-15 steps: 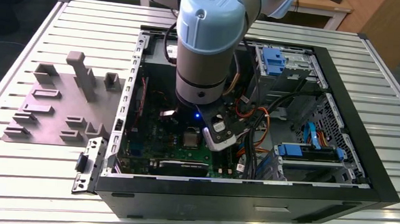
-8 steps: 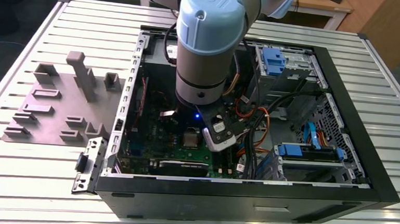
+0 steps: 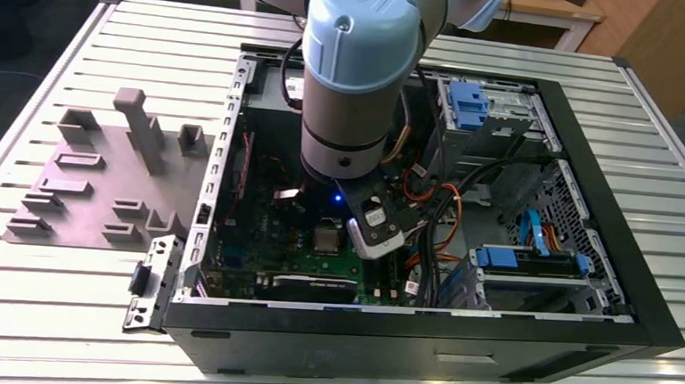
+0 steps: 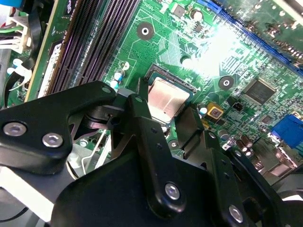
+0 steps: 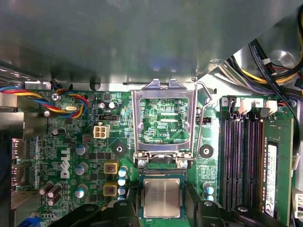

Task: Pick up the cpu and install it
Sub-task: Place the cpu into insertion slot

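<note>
cpu (image 5: 161, 204) sits in the motherboard socket (image 5: 161, 175) inside the open PC case (image 3: 428, 353) on the counter (image 3: 49, 317); socket frame (image 5: 164, 118) flipped up; pincer (image 5: 163, 213) closed, fingers (image 5: 127, 215) straddling the chip

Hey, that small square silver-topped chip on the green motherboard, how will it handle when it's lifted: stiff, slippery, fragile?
The small flat square silver-topped cpu looks rigid and is probably light, being so thin. Its smooth metal top reflects light, so it may be slippery. Lying flat, it shouldn't roll or tip.
</note>
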